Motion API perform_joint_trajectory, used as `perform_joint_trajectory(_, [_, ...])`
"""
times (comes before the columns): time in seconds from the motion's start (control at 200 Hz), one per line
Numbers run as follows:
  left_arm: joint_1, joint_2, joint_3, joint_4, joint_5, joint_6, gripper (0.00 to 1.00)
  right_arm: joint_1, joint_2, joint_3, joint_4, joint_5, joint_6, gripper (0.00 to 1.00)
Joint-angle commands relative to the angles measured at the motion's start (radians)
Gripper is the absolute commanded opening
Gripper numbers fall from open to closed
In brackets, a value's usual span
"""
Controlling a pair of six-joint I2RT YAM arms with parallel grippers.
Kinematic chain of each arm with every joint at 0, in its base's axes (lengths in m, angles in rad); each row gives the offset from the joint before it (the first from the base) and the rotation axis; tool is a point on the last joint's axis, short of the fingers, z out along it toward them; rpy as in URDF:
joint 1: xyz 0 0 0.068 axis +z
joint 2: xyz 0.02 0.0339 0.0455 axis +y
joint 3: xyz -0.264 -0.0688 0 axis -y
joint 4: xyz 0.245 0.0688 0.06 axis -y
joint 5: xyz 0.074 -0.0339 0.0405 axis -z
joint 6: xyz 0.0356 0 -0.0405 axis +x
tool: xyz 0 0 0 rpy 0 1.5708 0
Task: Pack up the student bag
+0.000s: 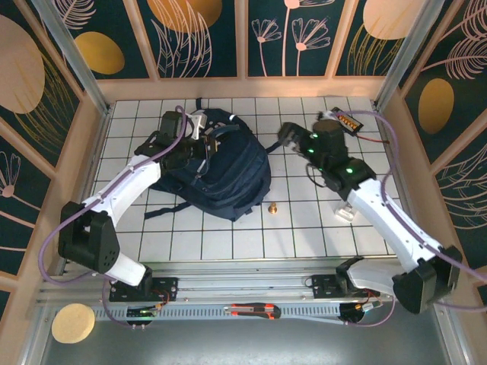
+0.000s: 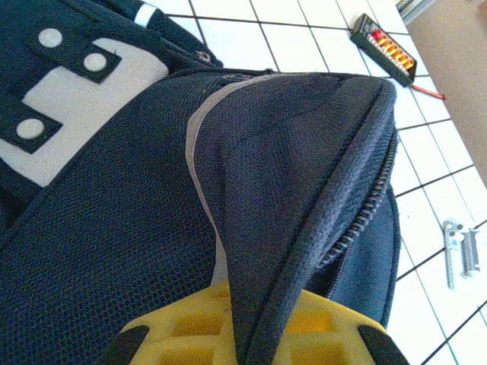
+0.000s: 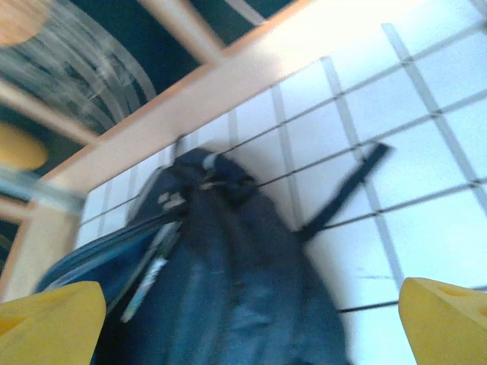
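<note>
The student bag (image 1: 228, 179), dark navy with pale stripes, lies on the tiled table left of centre. My left gripper (image 1: 204, 146) is at the bag's far upper side. In the left wrist view, my left gripper (image 2: 247, 342) is shut on a raised fold of the bag's fabric (image 2: 304, 175) next to the zipper. My right gripper (image 1: 287, 137) hangs just off the bag's right edge. In the blurred right wrist view it (image 3: 247, 334) stands wide open above the bag (image 3: 236, 296), with nothing between its yellow fingertips (image 3: 53, 323).
A black device with orange lights (image 1: 346, 120) lies at the back right. A small brass piece (image 1: 272, 207) and a pale bracket (image 1: 344, 213) lie to the right of the bag. A loose strap (image 3: 342, 194) trails over the tiles. A utility knife (image 1: 255, 310) rests on the front rail.
</note>
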Motion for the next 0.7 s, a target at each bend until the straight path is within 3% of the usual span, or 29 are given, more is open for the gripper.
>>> perform_joint_trajectory(0.0, [0.003, 0.026, 0.068, 0.150, 0.054, -0.035, 0.00, -0.055, -0.052, -0.049, -0.013, -0.152, 0.067, 0.99])
perform_joint_trajectory(0.165, [0.003, 0.095, 0.105, 0.148, 0.088, -0.074, 0.00, 0.014, 0.029, -0.012, -0.146, -0.282, 0.004, 0.99])
perform_joint_trajectory(0.31, [0.003, 0.128, 0.118, 0.150, 0.110, -0.090, 0.02, 0.120, 0.169, 0.064, -0.194, -0.324, -0.041, 0.99])
perform_joint_trajectory(0.35, [0.003, 0.138, 0.125, 0.146, 0.121, -0.088, 0.13, 0.141, 0.212, 0.093, -0.207, -0.321, -0.045, 0.99])
perform_joint_trajectory(0.37, [0.003, 0.141, 0.128, 0.141, 0.122, -0.089, 0.27, 0.150, 0.229, 0.105, -0.210, -0.319, -0.044, 0.99])
perform_joint_trajectory(0.385, [0.003, 0.144, 0.130, 0.139, 0.122, -0.088, 0.50, 0.155, 0.242, 0.112, -0.210, -0.319, -0.043, 0.99])
perform_joint_trajectory(0.4, [0.003, 0.146, 0.130, 0.137, 0.124, -0.088, 0.88, 0.159, 0.252, 0.118, -0.209, -0.320, -0.042, 0.99])
perform_joint_trajectory(0.415, [0.003, 0.146, 0.131, 0.134, 0.124, -0.087, 0.97, 0.162, 0.262, 0.122, -0.206, -0.324, -0.040, 0.99])
perform_joint_trajectory(0.696, [0.005, 0.068, 0.143, 0.059, 0.056, -0.048, 0.99, 0.161, 0.352, 0.201, -0.174, -0.346, -0.025, 0.99])
